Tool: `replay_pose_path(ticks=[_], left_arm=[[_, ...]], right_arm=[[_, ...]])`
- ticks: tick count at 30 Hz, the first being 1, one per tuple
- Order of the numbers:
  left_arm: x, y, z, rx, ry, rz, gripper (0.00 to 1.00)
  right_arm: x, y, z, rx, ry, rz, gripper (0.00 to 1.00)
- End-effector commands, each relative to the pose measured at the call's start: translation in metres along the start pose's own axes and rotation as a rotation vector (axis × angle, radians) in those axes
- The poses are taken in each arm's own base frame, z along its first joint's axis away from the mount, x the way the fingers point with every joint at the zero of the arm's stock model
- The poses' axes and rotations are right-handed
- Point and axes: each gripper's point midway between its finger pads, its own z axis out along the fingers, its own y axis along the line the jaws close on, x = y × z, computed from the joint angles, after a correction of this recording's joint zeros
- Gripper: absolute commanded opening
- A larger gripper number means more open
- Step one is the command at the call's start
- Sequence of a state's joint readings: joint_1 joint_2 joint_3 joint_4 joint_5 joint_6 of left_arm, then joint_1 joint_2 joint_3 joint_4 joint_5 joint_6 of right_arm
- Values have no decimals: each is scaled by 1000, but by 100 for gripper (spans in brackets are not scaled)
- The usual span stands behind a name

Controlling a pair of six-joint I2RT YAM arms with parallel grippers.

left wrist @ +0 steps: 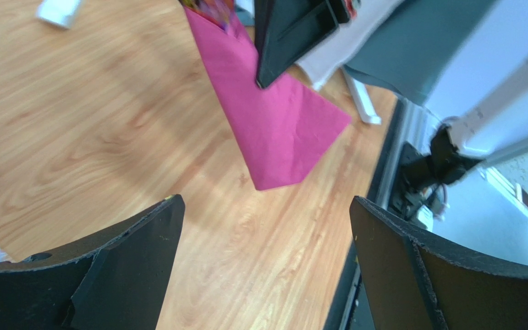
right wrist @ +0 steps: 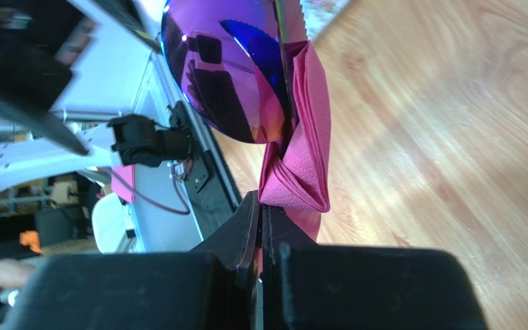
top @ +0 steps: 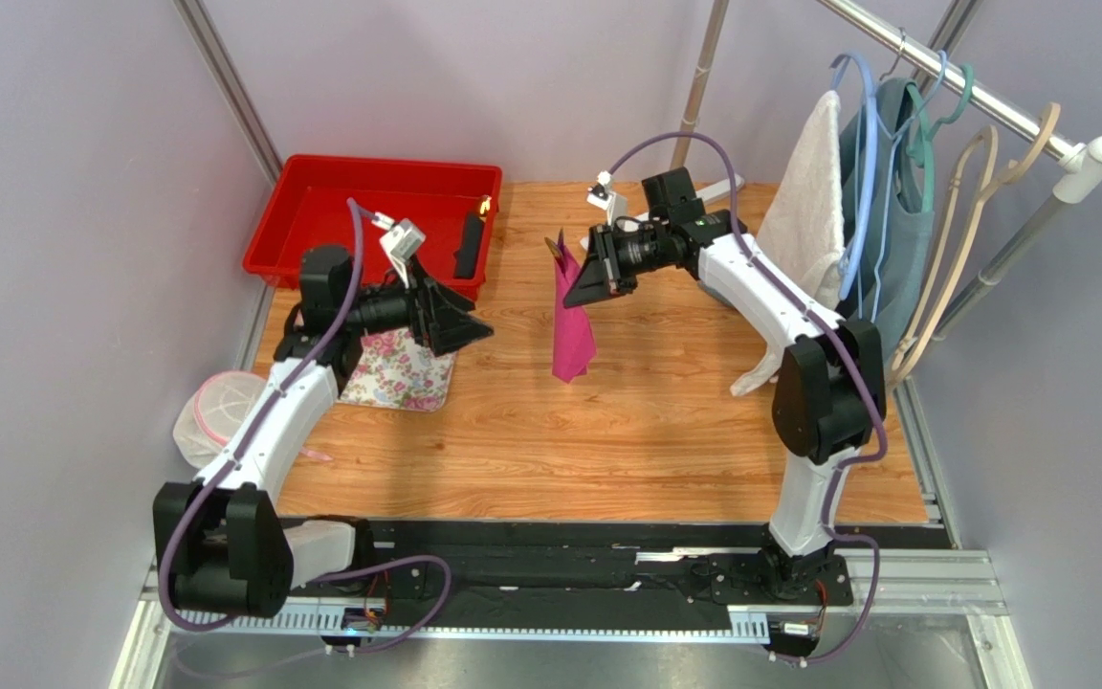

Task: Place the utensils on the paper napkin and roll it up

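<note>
- Right gripper (right wrist: 261,213): fingers clenched flat together on a bunched fold of the paper napkin (top: 573,333), holding it up off the table (top: 686,431) near the middle, toward the far side
- Paper napkin: magenta, folded lengthwise around the utensils (right wrist: 222,75); lower part hangs free as a loose pointed flap, and the frames do not show whether its tip touches the wood
- Utensils: bundled inside the napkin's upper end; a mirrored purple spoon bowl stands out above the fold, with what looks like a serrated blade edge beside it; the rest is hidden in the paper, count not readable
- Left gripper (left wrist: 265,206): fingers spread wide, grasping nothing, poised above the table left of the napkin and aimed at it, well apart from it
- Red bin (top: 316,216): far left, not involved
- Floral cloth (top: 402,373): lying flat under the left arm, not involved
- Step in hand, as judged: loading appears done; the wrap is started but loose, so the roll is not finished
- Next move, as judged: bring the bundle within reach of the free gripper, or lay it down, so the hanging flap can be caught and wound around the handles; the pinch must hold or the cutlery may slide out of the open lower end
</note>
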State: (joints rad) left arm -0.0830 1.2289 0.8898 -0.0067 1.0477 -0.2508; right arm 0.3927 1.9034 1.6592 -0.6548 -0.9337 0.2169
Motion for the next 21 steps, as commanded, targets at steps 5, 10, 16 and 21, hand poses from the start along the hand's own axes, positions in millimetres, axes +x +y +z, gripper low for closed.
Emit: replay_pose_path(ticks=[5, 10, 16, 21], left_arm=[[-7, -53, -10, 248, -124, 185, 96], [-15, -79, -7, 340, -164, 203, 95], [-7, -111, -4, 442, -143, 233, 95], [-5, -127, -2, 493, -132, 222, 94]], right_arm=[[4, 132, -45, -165, -46, -347, 0], [22, 173, -51, -185, -45, -470, 0], [42, 201, -54, -201, -27, -592, 0], [58, 219, -54, -213, -13, -680, 0]])
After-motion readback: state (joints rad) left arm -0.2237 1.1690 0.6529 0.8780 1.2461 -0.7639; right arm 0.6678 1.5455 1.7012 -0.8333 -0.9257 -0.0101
